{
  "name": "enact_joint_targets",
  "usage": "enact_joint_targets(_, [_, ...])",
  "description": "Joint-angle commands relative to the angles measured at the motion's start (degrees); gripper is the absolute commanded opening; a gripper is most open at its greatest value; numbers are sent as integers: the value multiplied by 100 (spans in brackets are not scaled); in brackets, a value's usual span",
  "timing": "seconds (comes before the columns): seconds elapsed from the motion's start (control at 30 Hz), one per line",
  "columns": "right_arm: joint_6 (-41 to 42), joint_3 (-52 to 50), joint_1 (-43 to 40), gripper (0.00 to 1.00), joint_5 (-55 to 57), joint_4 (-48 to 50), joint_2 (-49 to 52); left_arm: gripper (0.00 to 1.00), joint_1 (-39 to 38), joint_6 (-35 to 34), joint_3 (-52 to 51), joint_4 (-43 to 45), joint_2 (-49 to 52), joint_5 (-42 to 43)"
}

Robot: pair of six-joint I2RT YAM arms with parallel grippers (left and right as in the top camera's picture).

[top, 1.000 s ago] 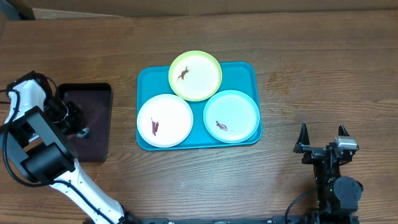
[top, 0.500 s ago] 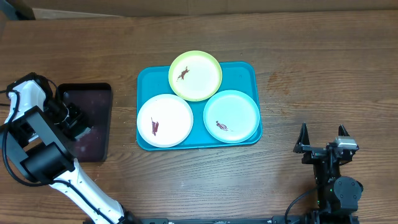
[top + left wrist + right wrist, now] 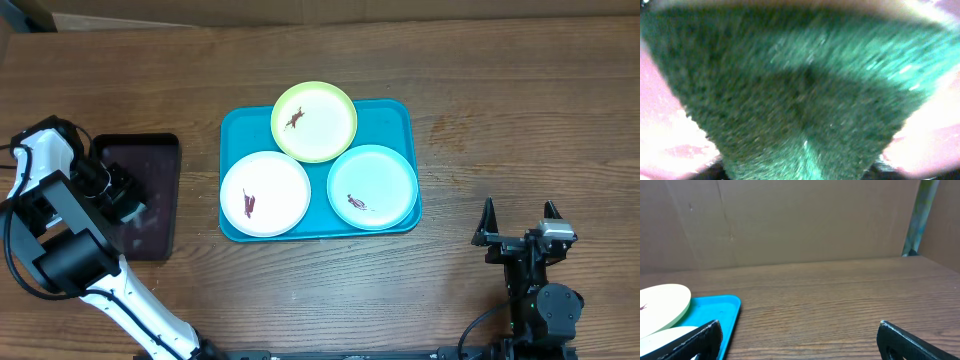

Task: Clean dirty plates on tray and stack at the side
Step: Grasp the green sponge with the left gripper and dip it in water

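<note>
Left gripper point(image 3: 122, 196) over black tray point(image 3: 150, 165), green scouring pad point(image 3: 790, 100) filling its camera; I could not tell if it gripped | right gripper point(image 3: 520, 222) spread wide, empty | white plate point(image 3: 265, 193), yellow-green plate point(image 3: 314, 121), light blue plate point(image 3: 372, 186) sat on turquoise tray point(image 3: 395, 112), long axis left-right, to left gripper's right, white nearest | I read no writing.

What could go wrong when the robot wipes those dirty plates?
The yellow-green plate hangs over the far rim of the tray, so pressing on it might tip it. It crowds the white plate and light blue plate, so wiping one may shove the others. The green sponge fills the left wrist view, so the left end effector might grab it badly.
</note>
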Motion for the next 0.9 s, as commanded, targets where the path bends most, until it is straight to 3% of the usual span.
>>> enact_joint_targets(0.0, [-39, -61, -26, 100, -22, 42, -68, 100, 9, 33, -33, 223, 157, -28])
enact_joint_targets(0.1, [-39, -61, -26, 100, -22, 39, -68, 100, 9, 48, -33, 442, 157, -63])
enact_joint_targets(0.17, [-39, -61, -26, 100, -22, 42, -68, 90, 9, 48, -33, 533, 157, -90])
enact_joint_targets(0.2, [-39, -61, -26, 100, -22, 39, -68, 80, 9, 48, -33, 568, 157, -118])
enact_joint_targets(0.23, [-39, -61, -26, 100, -22, 42, -68, 63, 9, 48, -33, 603, 157, -153])
enact_joint_targets(0.3, [-39, -61, -26, 100, -22, 42, -68, 15, 9, 48, -33, 656, 157, -175])
enact_joint_targets(0.33, [-39, -61, -26, 100, -22, 42, -68, 4, 9, 46, -33, 680, 157, -175])
enact_joint_targets(0.53, [-39, -61, -26, 100, -22, 42, -68, 6, 9, 48, -33, 793, 157, -175])
enact_joint_targets(0.57, [-39, -61, -26, 100, -22, 42, -68, 31, 9, 48, -33, 813, 157, -175])
enact_joint_targets(0.6, [-39, -61, -26, 100, -22, 42, -68, 62, 9, 48, -33, 833, 157, -175])
enact_joint_targets(0.63, [-39, -61, -26, 100, -24, 42, -68, 100, 9, 46, -33, 857, 157, -175])
enact_joint_targets(0.87, [-39, -61, -26, 100, -22, 42, -68, 100, 9, 50, -33, 1102, 157, -201])
